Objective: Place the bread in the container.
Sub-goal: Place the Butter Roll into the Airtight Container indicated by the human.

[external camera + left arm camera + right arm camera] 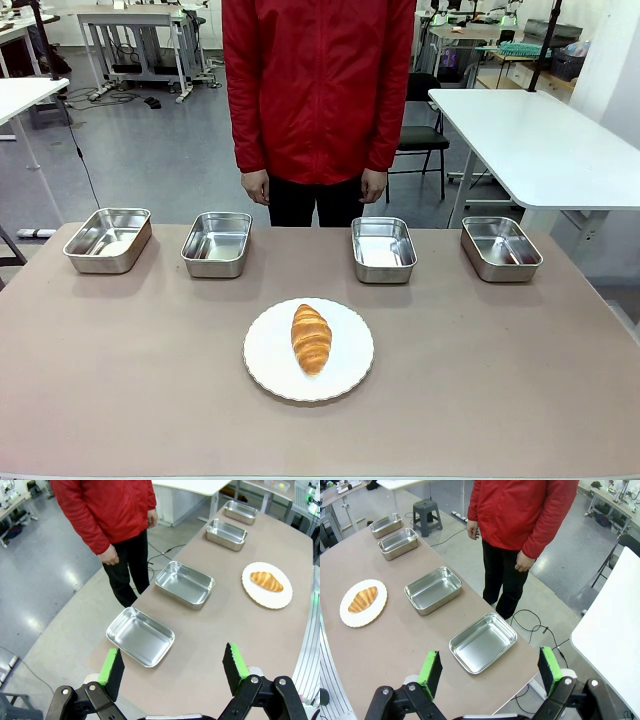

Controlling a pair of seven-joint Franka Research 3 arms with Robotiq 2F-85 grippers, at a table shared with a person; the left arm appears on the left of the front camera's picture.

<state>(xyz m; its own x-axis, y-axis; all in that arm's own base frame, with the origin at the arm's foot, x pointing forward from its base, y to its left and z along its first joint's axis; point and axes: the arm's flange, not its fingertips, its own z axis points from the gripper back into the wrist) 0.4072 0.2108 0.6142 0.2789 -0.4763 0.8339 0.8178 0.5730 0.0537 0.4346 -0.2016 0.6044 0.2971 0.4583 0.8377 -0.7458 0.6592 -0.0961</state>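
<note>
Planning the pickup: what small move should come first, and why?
Probably bring the left pincer over the croissant and lower toward it: its jaws stand open and empty, far from it, while the croissant lies untouched on the white plate.

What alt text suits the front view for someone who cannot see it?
A golden-brown ridged croissant lies on a round white plate on a brown table. Beyond it, four empty shiny steel rectangular trays stand in a row before a person in a red jacket.
</note>
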